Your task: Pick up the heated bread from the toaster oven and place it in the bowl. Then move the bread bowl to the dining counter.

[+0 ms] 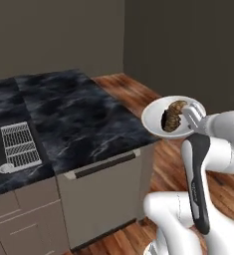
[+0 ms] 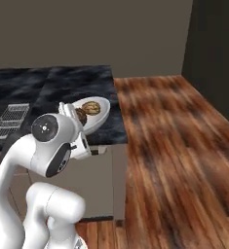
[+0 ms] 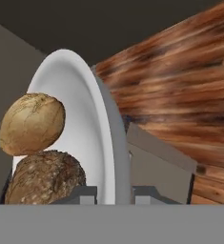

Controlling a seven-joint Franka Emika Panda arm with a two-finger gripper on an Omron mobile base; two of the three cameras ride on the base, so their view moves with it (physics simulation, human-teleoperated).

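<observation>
My gripper (image 1: 192, 113) is shut on the rim of the white bowl (image 1: 153, 113) and holds it tilted in the air, just off the right corner of the dining counter (image 1: 78, 119). Inside the bowl lies the golden-tan heated bread (image 1: 179, 105) against a darker brown lump (image 1: 169, 122). In the right base view the bowl (image 2: 100, 113) with the bread (image 2: 91, 107) hangs over the black counter (image 2: 62, 87) near its edge. In the hand view the bowl's rim (image 3: 85, 128) runs between my fingertips, with the bread (image 3: 32, 124) above the dark lump (image 3: 45, 178). The toaster oven is out of view.
A wire rack (image 1: 20, 144) lies by the sunken sink at the counter's left. Grey cabinet fronts (image 1: 103, 199) drop below the counter edge. Wooden floor (image 2: 174, 146) stretches to the right, and dark walls stand behind.
</observation>
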